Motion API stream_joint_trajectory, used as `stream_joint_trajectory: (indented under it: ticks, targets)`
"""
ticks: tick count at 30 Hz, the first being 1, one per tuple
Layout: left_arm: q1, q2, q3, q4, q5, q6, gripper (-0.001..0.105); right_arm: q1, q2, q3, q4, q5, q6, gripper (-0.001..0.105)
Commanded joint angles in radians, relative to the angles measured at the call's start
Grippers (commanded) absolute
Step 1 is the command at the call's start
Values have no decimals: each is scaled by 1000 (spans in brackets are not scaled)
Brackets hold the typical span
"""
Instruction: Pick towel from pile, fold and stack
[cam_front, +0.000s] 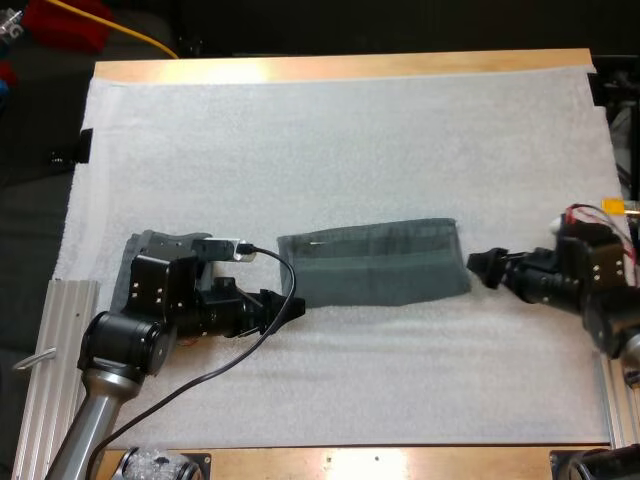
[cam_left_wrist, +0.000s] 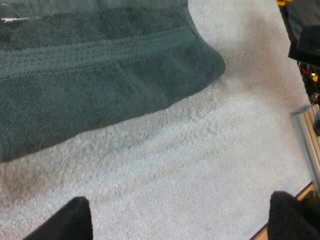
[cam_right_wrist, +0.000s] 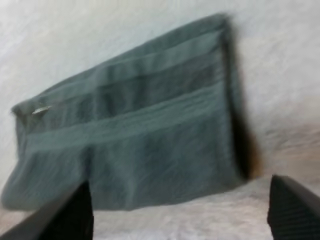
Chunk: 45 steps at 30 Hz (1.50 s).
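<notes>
A dark grey-green towel lies folded into a long flat strip in the middle of the white mat. My left gripper hovers high at the towel's near left corner, fingers open, with the towel just ahead of them and bare mat between them. My right gripper sits just off the towel's right end, also open and holding nothing, and the whole folded towel stretches out in front of its fingers. More grey-green towel lies at the left, partly hidden by my left arm.
Aluminium rails run along the table's left side and right side. The wooden table edge borders the mat's far side. My right arm shows past the towel's end in the left wrist view.
</notes>
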Motion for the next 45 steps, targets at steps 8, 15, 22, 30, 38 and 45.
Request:
stream_joint_trajectory:
  ticks: [8,15,22,30,38,45]
  targets:
    - [2,-6,-7,0,28,6,69,-137,131,-52,19,-238,-79,70]
    - [2,-6,-7,25,28,13,69,-137,277,-91,11,-269,-145,70]
    - [2,-6,-7,27,28,13,69,-137,418,-143,-16,-315,-197,70]
    - [2,-6,-7,27,28,13,69,-135,551,-160,-100,-367,-180,70]
    - [2,-6,-7,27,28,13,69,-53,653,-160,-145,-434,-128,70]
    - [2,-6,-7,27,28,13,69,-7,686,-160,-176,-449,-48,70]
